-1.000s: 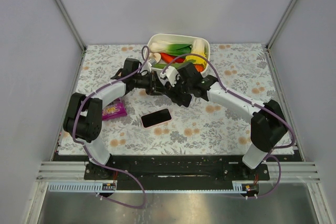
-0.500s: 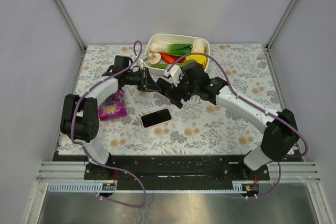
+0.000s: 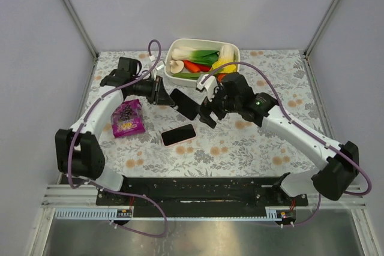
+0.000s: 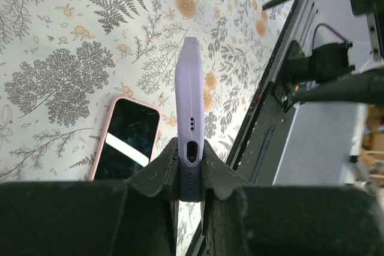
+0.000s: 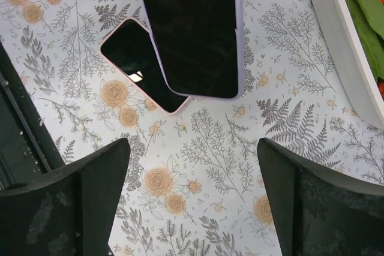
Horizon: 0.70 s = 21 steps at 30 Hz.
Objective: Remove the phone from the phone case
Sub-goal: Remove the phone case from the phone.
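Near rail: I see both arm bases bolted to the black rail [image 3: 198,189] at the near edge of the table [image 3: 276,142], which is covered in a floral cloth.
Pink-edged phone: the pink-edged phone [image 3: 179,135] lies flat on the cloth with its screen up. It is the closest loose item to the bases, and neither gripper touches it.
Purple packet: the purple packet [image 3: 127,119] sits on the cloth to the left of that phone and a little farther back, beneath the left arm.
Lilac-cased phone: the lilac-cased phone [image 5: 193,25] is held up off the cloth, just behind the pink-edged phone. My right wrist camera shows its dark screen with the lilac rim all round it, so the case is on. In that view its lower corner overlaps the pink-edged phone.
Left gripper: the left gripper [image 4: 191,169] is clamped on one end of the cased phone, with a finger on each face. My left wrist camera sees the phone edge-on, port end toward the lens.
Right gripper: the right gripper [image 5: 193,175] has its jaws spread wide with nothing between them. It hovers just to the right of the cased phone, apart from it.
White bin: the white bin [image 3: 235,52] stands at the far edge, filled with vegetables.
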Each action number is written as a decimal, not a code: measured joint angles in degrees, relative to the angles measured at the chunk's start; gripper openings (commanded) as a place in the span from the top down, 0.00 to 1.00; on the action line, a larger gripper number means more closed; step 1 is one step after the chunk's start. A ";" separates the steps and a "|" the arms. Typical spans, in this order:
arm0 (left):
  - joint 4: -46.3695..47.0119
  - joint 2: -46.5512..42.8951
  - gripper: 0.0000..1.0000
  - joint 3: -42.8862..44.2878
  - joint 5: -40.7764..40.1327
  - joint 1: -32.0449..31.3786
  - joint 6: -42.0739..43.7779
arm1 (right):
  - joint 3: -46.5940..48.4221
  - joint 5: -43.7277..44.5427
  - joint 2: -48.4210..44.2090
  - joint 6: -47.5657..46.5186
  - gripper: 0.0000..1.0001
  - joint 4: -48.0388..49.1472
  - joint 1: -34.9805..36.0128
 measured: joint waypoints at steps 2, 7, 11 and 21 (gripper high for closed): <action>-3.72 -4.33 1.00 0.11 -0.61 0.00 4.46 | -1.44 -0.33 -2.71 -0.35 0.07 0.00 0.00; -8.37 -14.16 1.00 0.42 -2.36 0.00 10.60 | -5.75 -3.30 -10.32 -2.49 0.07 -0.02 -0.11; -10.64 -19.17 1.00 0.94 -1.90 0.00 13.53 | -6.34 -7.30 -13.25 -4.48 0.07 -0.11 -0.42; -11.52 -27.34 1.00 -1.07 -0.37 0.00 15.89 | -2.78 -15.78 -10.51 -7.04 0.12 -4.63 -0.87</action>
